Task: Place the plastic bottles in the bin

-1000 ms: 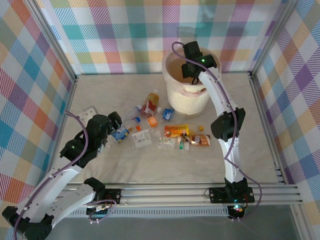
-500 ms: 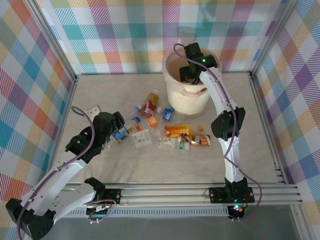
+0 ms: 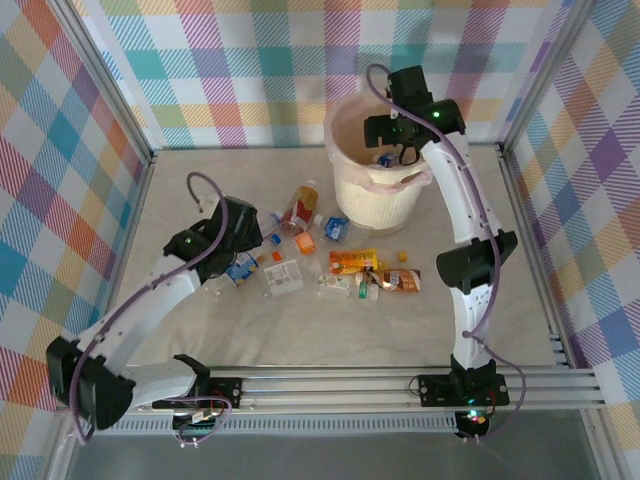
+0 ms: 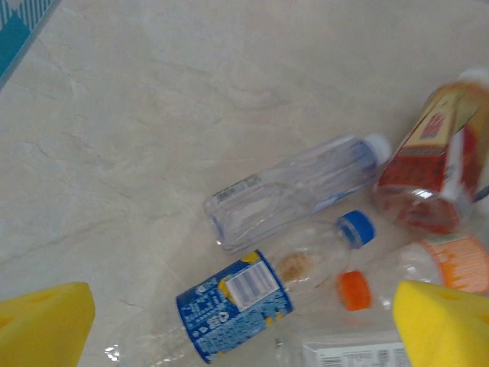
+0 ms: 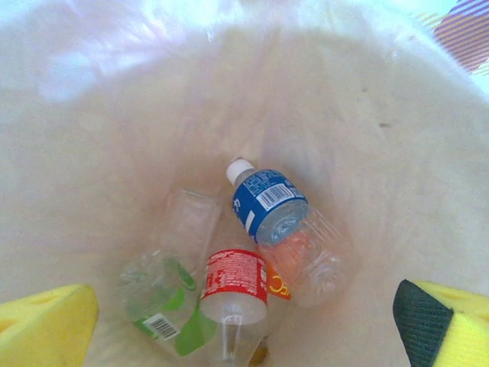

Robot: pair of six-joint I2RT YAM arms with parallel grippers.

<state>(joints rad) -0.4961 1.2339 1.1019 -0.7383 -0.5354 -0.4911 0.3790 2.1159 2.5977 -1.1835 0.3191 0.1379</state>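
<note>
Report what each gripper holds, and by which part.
Nothing. The left gripper is open above loose bottles; the right gripper is open over the bin.

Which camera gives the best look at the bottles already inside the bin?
Right wrist: it looks straight down into the bin, showing a blue-labelled bottle, a red-labelled bottle and a green-labelled bottle. Top external gives a blue glimpse behind the right claw. Left wrist faces bottles on the table.

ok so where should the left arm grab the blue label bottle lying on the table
Probably across the label band of the blue-label bottle, from straight above: it lies flat on its side, and another bottle's orange cap sits by its neck.
</note>
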